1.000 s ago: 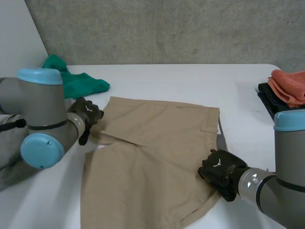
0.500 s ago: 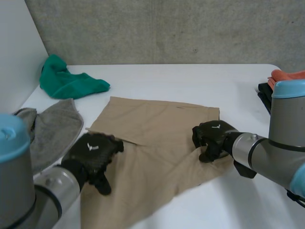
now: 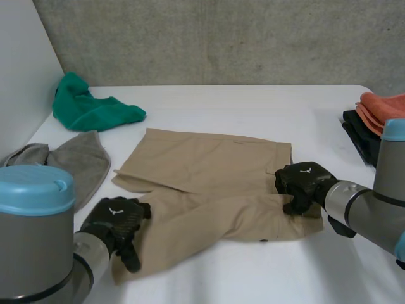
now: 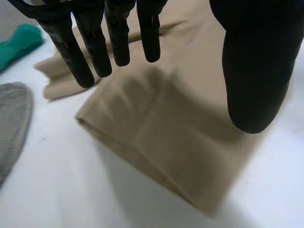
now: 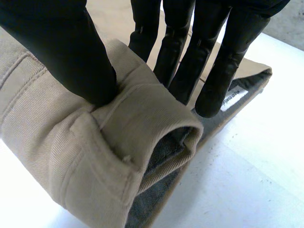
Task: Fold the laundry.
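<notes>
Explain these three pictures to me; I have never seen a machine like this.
This is a two-armed robot at a white table, folding laundry. The wide picture looks down from a camera between the arms; the other two come from cameras on each wrist, looking along the palm. Tan shorts lie in the middle, partly folded. The right robot hand pinches their waistband between thumb and fingers. The left robot hand is above the leg end, fingers straight, holding nothing. A green cloth and a grey cloth lie at its left; a folded orange cloth on a black item sits at its right.
</notes>
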